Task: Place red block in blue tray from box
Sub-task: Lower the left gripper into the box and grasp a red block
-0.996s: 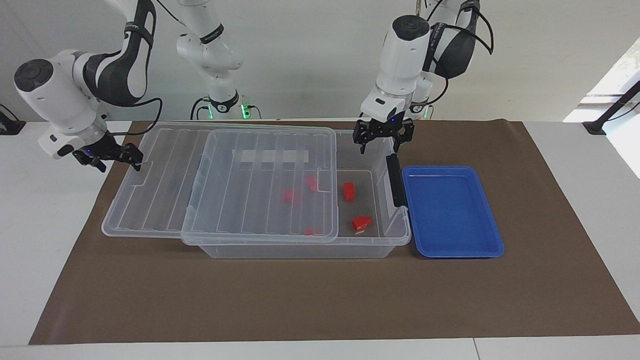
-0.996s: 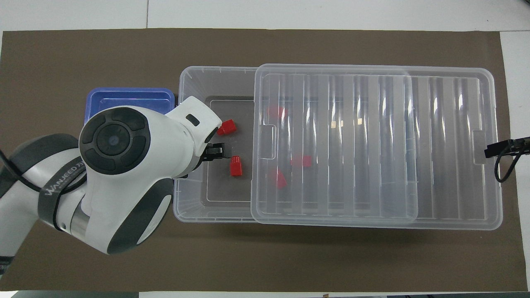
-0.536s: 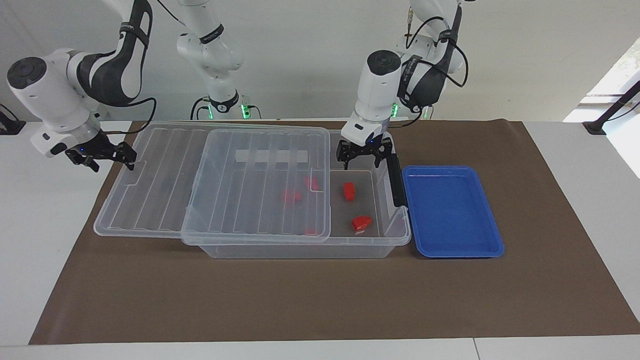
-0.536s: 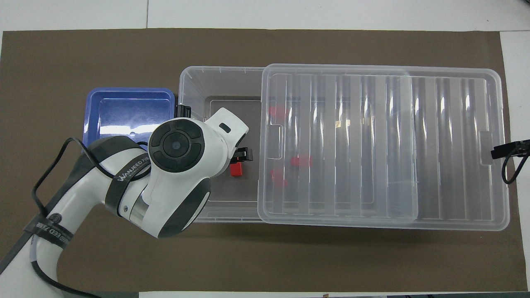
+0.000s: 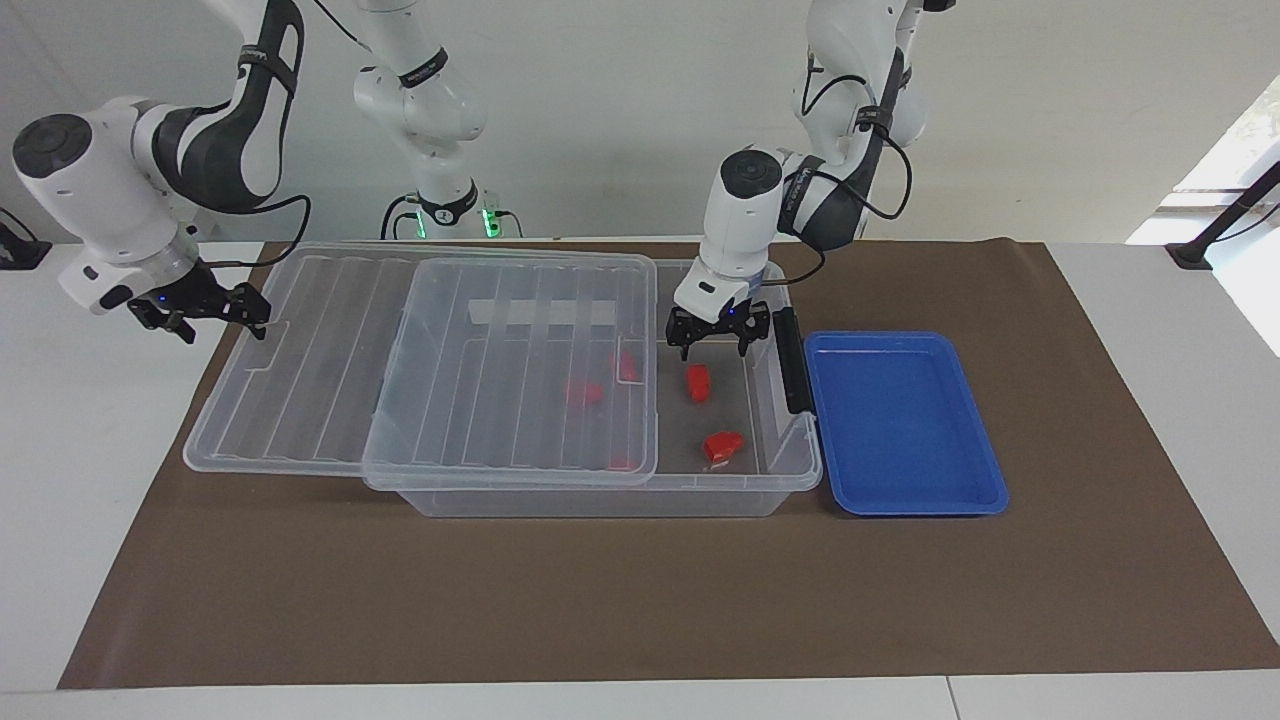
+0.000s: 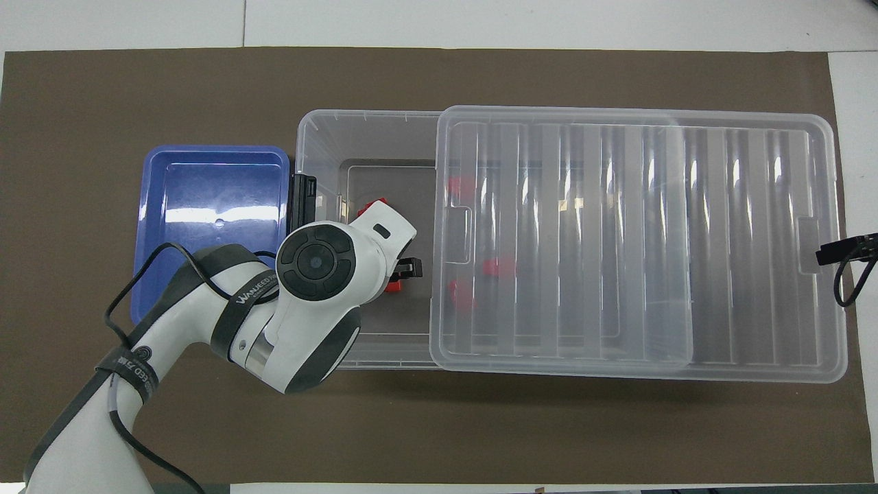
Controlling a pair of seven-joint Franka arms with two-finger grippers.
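The clear box (image 5: 600, 498) stands on the brown mat with its ribbed lid (image 5: 480, 370) slid toward the right arm's end. This leaves the end by the black latch (image 5: 793, 362) uncovered. The red block (image 5: 698, 381) lies on the box floor in that uncovered end. My left gripper (image 5: 718, 338) is open, low inside the box, just above the block. In the overhead view my left gripper (image 6: 405, 269) covers most of the block (image 6: 392, 286). My right gripper (image 5: 255, 312) is open at the lid's end edge. The blue tray (image 5: 905, 420) sits empty beside the latch end.
A wedge-like red piece (image 5: 722, 445) lies in the uncovered end, farther from the robots than the block. A few more red pieces (image 5: 583, 392) show through the lid. The box wall and latch stand between the block and the tray (image 6: 212, 199).
My left gripper has come down from over the box's rim into the uncovered end, above the red block. The lid has moved a little further toward the right arm's end.
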